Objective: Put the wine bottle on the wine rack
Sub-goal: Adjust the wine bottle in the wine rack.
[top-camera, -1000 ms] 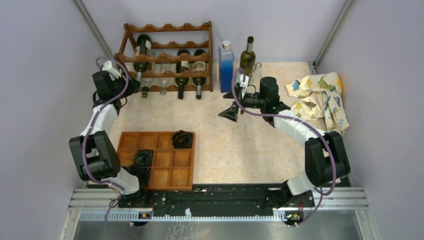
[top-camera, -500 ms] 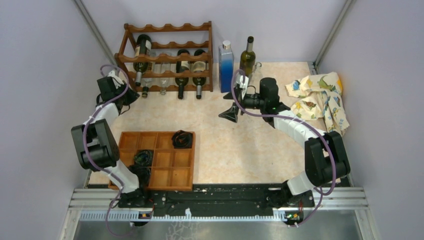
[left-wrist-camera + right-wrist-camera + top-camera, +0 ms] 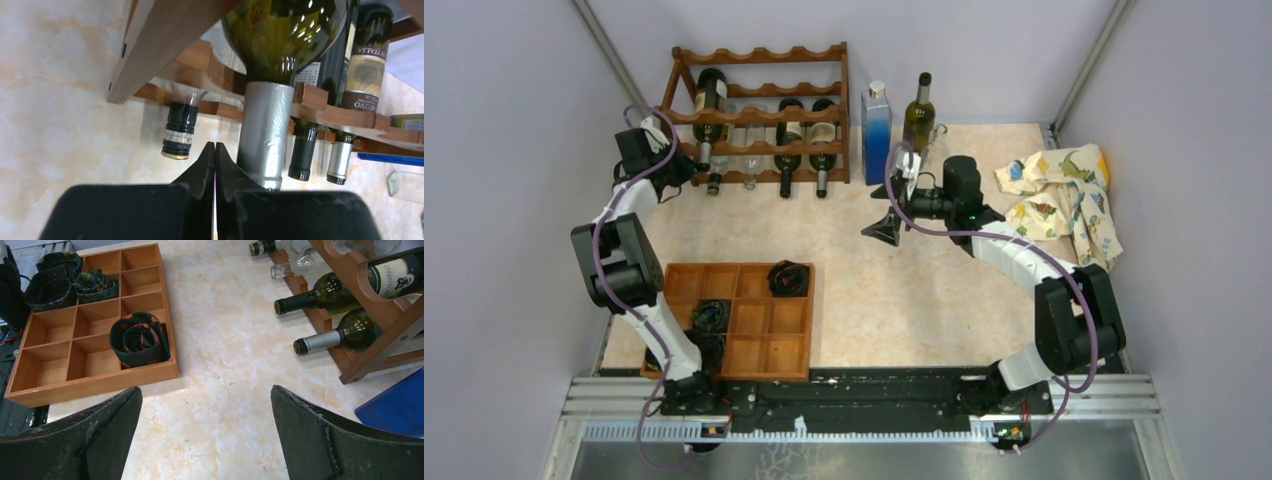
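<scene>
Reddish-brown wood: the wine rack (image 3: pixel 759 112) is an open frame of wavy scalloped rails, at 11 o'clock on the worktop (image 3: pixel 874 290).
Dark green glass: the wine bottle (image 3: pixel 265 115) lies in the rack's leftmost scallop on an upper tier. Its silver-foil neck points to 6 o'clock.
Bottles in rack: five in all, namely this one, two of clear glass and two dark ones with paper labels.
Left end effector (image 3: pixel 215 146): the black wedge fingers are pressed together with nothing between them, just beside the foil neck.
Right end effector (image 3: pixel 205 389): spread wide and empty, over the marbled beige surface.
Standing at 12 o'clock: one blue square bottle (image 3: pixel 876 120) and one upright dark bottle (image 3: pixel 919 110), side by side.
Tray (image 3: pixel 764 372) at 7 o'clock: pale wood with twelve square compartments. Dark fabric rolls (image 3: pixel 789 278) sit in four of them.
Cloth (image 3: pixel 1064 195) at 2 o'clock: crumpled and pale, with a printed pattern.
</scene>
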